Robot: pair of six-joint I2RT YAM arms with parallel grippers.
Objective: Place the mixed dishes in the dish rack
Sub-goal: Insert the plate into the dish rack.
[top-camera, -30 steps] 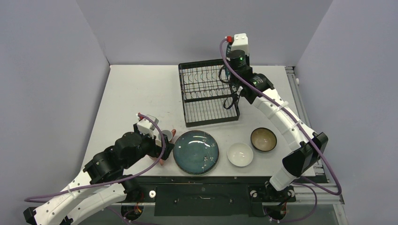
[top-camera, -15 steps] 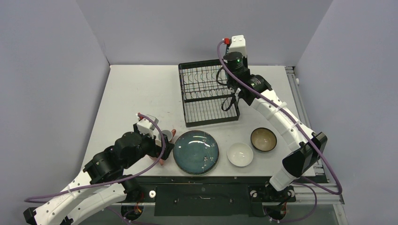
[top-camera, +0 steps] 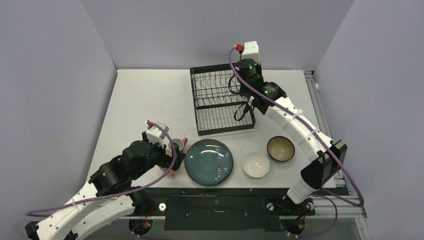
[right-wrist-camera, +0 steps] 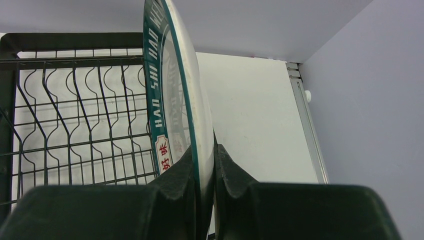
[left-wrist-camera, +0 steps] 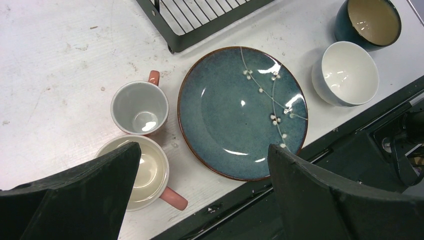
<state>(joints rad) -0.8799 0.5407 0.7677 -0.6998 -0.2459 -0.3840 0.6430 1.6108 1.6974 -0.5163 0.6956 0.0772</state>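
My right gripper [right-wrist-camera: 205, 165] is shut on the rim of a green-rimmed lettered white plate [right-wrist-camera: 172, 95], held on edge above the right side of the black wire dish rack [top-camera: 220, 100]. The rack's upright slots [right-wrist-camera: 75, 115] show empty beside the plate. My left gripper [left-wrist-camera: 202, 147] hangs open over the near table edge, holding nothing. Below it lie a teal plate [left-wrist-camera: 242, 112] and two pink mugs [left-wrist-camera: 139, 106] [left-wrist-camera: 145, 170], both upright. A white bowl [left-wrist-camera: 347, 72] and a dark brown-gold bowl [left-wrist-camera: 367, 20] stand to the right of the teal plate.
The table's near edge [left-wrist-camera: 280, 175] drops to a black frame just beside the teal plate. Grey walls close in the left, back and right. A metal rail [top-camera: 312, 95] runs along the table's right edge.
My right arm has kept the lettered plate at about the same spot over the rack. The left arm and the dishes on the table have not moved.
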